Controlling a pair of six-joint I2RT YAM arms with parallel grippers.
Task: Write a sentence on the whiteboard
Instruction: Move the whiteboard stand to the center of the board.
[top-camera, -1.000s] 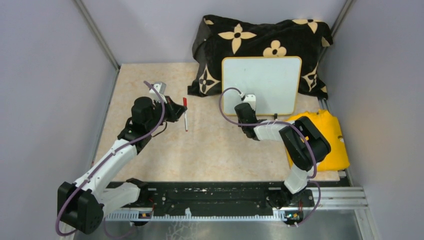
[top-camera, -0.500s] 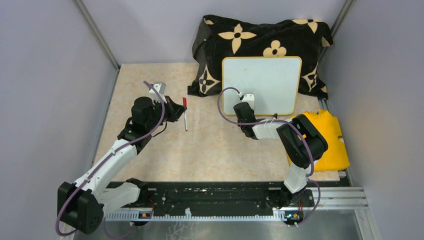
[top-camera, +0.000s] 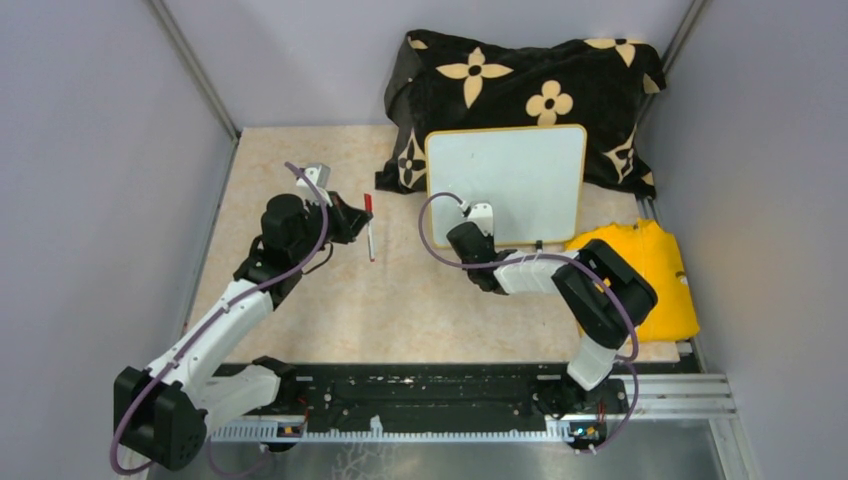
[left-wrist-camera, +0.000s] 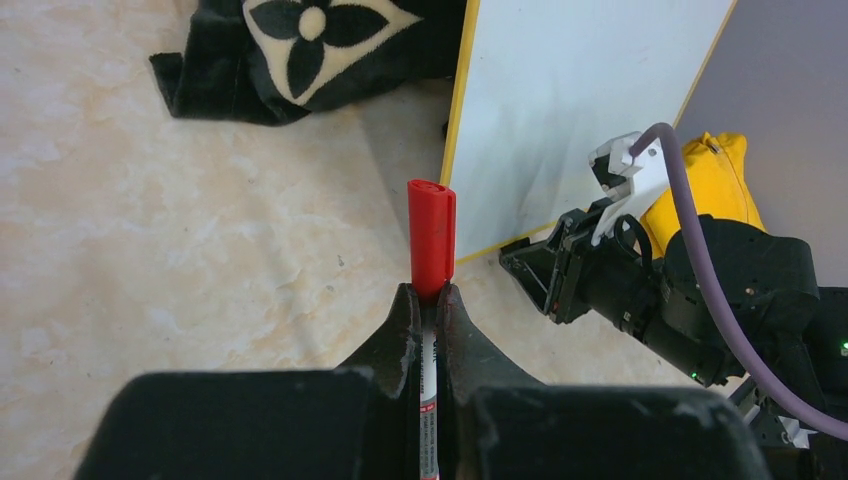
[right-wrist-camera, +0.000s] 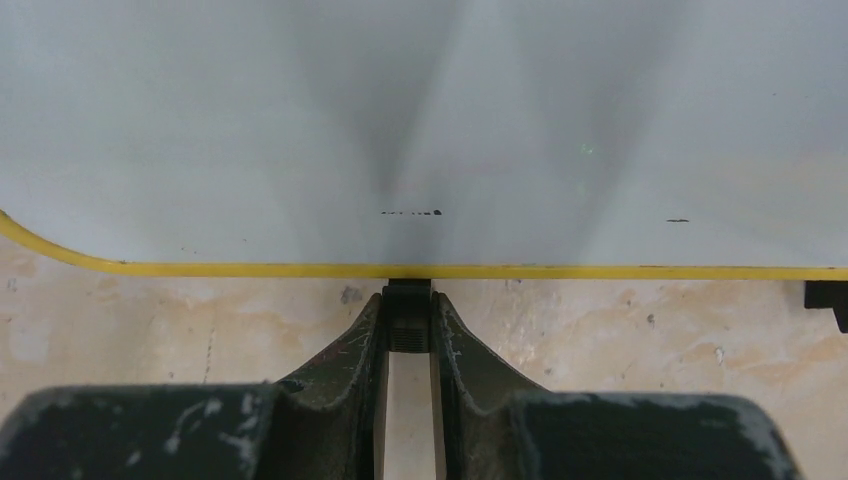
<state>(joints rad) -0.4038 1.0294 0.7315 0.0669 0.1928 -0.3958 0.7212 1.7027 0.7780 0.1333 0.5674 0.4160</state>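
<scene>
- The whiteboard, propped against the flowered cloth, has just slid left along the cloth's front (closer to the pen arm). It's blank, no lettering.
- The right gripper is pinched on the board's black clip foot, so it's doing the hauling.
- The left gripper, out left of the cloth, is clamped on the marker. The red cap looks on, so I'd say writing hasn't begun.

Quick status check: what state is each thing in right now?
Left tool: shut on marker.
Marker: red cap on.
Right tool: shut on whiteboard's bottom edge.
Whiteboard: standing, no writing.
Black cloth: bunched behind whiteboard.
Yellow cloth: crumpled.
</scene>
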